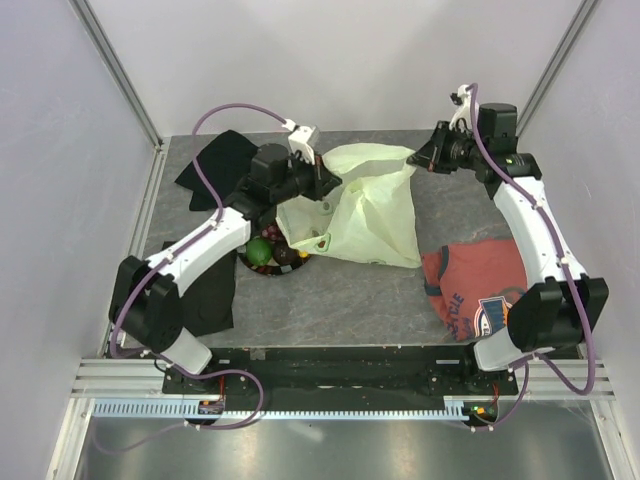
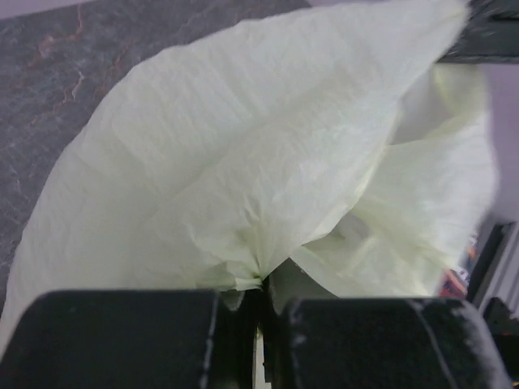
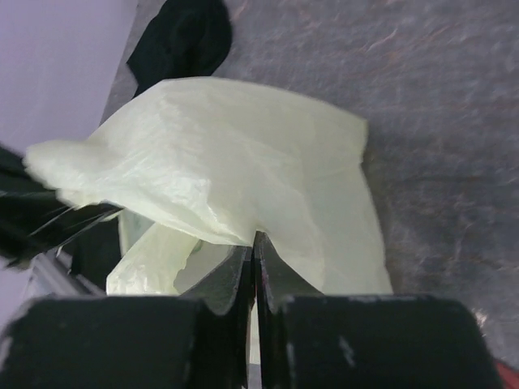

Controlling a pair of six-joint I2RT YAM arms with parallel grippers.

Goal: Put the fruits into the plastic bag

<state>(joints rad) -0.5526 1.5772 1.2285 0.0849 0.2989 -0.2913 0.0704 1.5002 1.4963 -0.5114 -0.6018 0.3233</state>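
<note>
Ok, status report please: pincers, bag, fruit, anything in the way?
Left pincer shut on plastic bag edge. Right pincer shut on the opposite edge. Fruits on plate beside bag. Left arm overhangs plate.

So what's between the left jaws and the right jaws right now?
The plastic bag: its upper edge runs from the left jaws to the right jaws, pinched in both. The top view shows it.
</note>
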